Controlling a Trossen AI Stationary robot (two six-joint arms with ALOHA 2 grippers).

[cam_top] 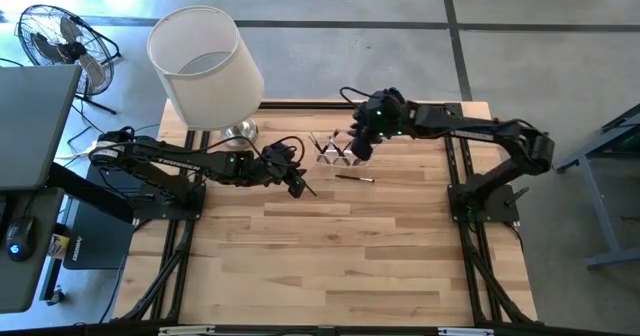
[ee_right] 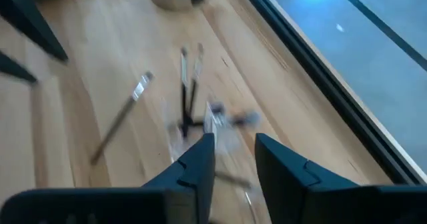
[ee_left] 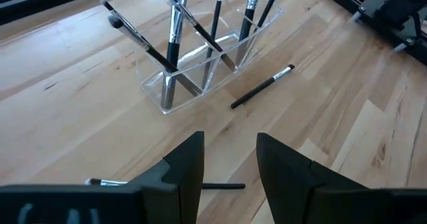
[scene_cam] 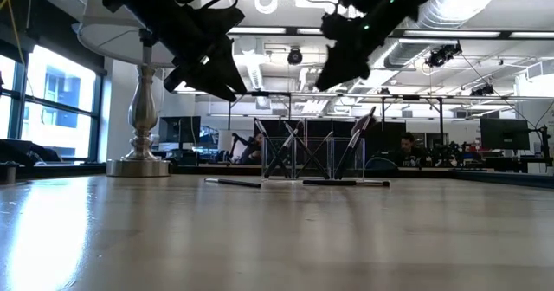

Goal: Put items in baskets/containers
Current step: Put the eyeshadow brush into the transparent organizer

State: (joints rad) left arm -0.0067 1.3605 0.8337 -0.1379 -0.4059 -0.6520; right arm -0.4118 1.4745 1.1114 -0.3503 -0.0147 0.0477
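Note:
A small clear holder (cam_top: 335, 152) (ee_left: 208, 63) stands on the table's far middle part, with several slim dark brushes (ee_left: 175, 31) leaning upright in it. One loose brush (cam_top: 355, 177) (ee_left: 262, 86) lies flat on the table, just on the holder's near side. Another brush (ee_left: 220, 185) lies on the table below my left gripper. My left gripper (cam_top: 297, 182) (ee_left: 230, 161) hovers open, left of the holder and nearer to the table's front, with nothing between its fingers. My right gripper (cam_top: 360, 148) (ee_right: 235, 154) hangs open above the holder's right end, also with nothing between its fingers.
A lamp with a big white shade (cam_top: 205, 64) stands on its silver base (cam_top: 238, 129) (scene_cam: 138, 163) at the table's far left, close behind my left arm. The near half of the wooden table (cam_top: 340, 266) is bare wood.

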